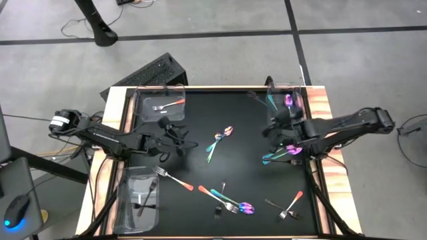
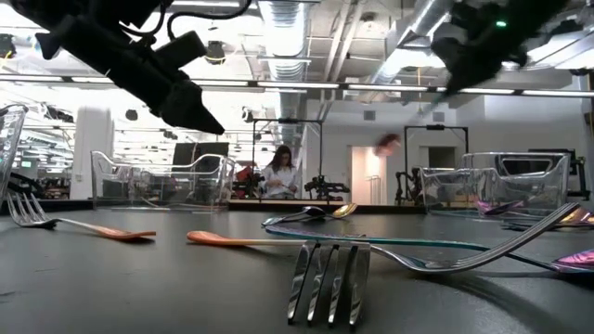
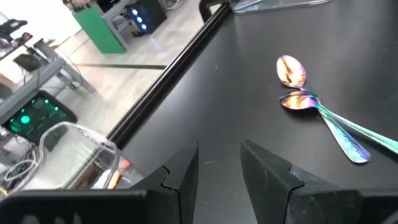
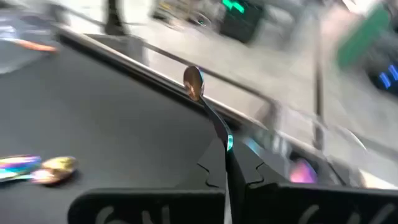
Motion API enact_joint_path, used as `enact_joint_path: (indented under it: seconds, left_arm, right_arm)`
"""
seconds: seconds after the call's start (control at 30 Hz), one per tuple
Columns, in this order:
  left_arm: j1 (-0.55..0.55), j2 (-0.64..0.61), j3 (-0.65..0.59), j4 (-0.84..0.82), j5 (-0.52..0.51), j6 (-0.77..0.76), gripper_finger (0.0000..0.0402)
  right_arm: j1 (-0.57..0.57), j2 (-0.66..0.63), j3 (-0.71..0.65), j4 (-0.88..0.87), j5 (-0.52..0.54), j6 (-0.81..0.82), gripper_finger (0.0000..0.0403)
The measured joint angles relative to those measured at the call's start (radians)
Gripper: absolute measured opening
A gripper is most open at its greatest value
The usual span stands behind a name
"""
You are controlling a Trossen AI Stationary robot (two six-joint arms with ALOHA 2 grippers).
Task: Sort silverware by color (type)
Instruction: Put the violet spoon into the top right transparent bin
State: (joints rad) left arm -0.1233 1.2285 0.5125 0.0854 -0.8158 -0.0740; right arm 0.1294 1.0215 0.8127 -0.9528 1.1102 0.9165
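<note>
- The right gripper [image 4: 227, 177] was clamped shut on an iridescent spoon [image 4: 208, 115]; in the right wrist view the spoon's long axis ran straight out from between the fingers, bowl leading.
- In the high view that gripper [image 1: 283, 130] hung over the table's 3 o'clock side, just short of the clear bin [image 1: 288, 100] at about 1 o'clock, which held iridescent pieces.
- The left gripper [image 3: 219, 171] had its jaws parted with nothing between them, over bare black mat [image 1: 200, 113].
- From above, the left gripper [image 1: 175, 133] sat near 10 o'clock, beside the clear bin [image 1: 160, 103] at 11 o'clock holding an orange-handled fork [image 1: 168, 105] lying roughly 9-to-3, handle toward 3.
- Two iridescent spoons [image 1: 219, 141] lay near the table's centre, long axes about 1-to-7, bowls toward 1 o'clock.
- Another iridescent pair [image 1: 280, 155] lay at 3 o'clock under the right arm, axis near 9-to-3.
- An orange-handled fork [image 1: 172, 177] lay at 8 o'clock, tines toward 10, handle toward 4.
- Iridescent cutlery [image 1: 230, 200] lay at 6 o'clock, angled 10-to-4.
- An orange-handled fork [image 1: 291, 205] at 5 o'clock pointed its tines toward 7.
- The bin [image 1: 140, 197] at 7 o'clock held dark cutlery, one piece near 1-to-7, another across it near 9-to-3.
</note>
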Motion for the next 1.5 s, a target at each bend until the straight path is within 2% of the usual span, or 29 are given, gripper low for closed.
enact_joint_path:
  seconds: [0.13,0.2,0.27,0.37,0.47,0.73,0.83,0.9,1.03,1.17,1.23,1.37,1.5]
  left_arm:
    - [0.004,0.000,0.000,0.000,0.000,-0.002,0.0111]
    - [0.004,0.000,0.000,0.001,0.000,-0.002,0.0111]
    - [0.004,0.000,0.000,0.001,0.000,-0.002,0.0111]
    - [0.004,0.000,0.000,0.001,0.000,-0.007,0.0111]
    - [0.004,0.000,0.000,0.002,0.000,-0.023,0.0111]
    - [0.004,0.000,-0.001,0.002,0.000,-0.052,0.0111]
    - [0.004,0.000,-0.001,0.002,0.001,-0.071,0.0111]
    - [0.004,0.000,-0.001,0.003,0.017,-0.076,0.0111]
    - [0.004,0.000,-0.001,0.002,0.067,-0.081,0.0111]
    - [0.004,0.000,-0.001,0.002,0.179,-0.056,0.0111]
    - [0.003,0.000,-0.002,0.002,0.226,-0.044,0.0111]
    - [0.004,0.000,-0.002,0.003,0.228,-0.095,0.0111]
    - [0.004,0.000,-0.002,0.000,0.228,-0.144,0.0111]
  right_arm:
    - [0.010,-0.038,0.000,-0.402,-0.015,0.437,0.0009]
    - [0.017,-0.037,0.000,-0.547,-0.038,0.595,0.0010]
    - [0.012,-0.033,0.000,-0.618,-0.076,0.707,0.0012]
    - [-0.013,-0.038,-0.020,-0.573,-0.091,0.674,0.0022]
    - [-0.036,-0.034,-0.038,-0.541,-0.116,0.612,0.0053]
    - [-0.053,-0.033,-0.053,-0.499,-0.184,0.559,0.0202]
    - [-0.032,-0.033,-0.053,-0.382,-0.207,0.451,0.0247]
    - [-0.022,-0.033,-0.053,-0.262,-0.252,0.323,0.0258]
    - [-0.022,-0.032,-0.053,-0.007,-0.371,0.029,0.0259]
    - [-0.016,0.010,-0.053,0.292,-0.443,-0.182,0.0248]
    - [-0.017,0.055,-0.053,0.446,-0.477,-0.278,0.0243]
    - [-0.043,0.194,-0.053,0.707,-0.587,-0.432,0.0235]
    - [-0.098,0.347,-0.053,0.904,-0.682,-0.476,0.0232]
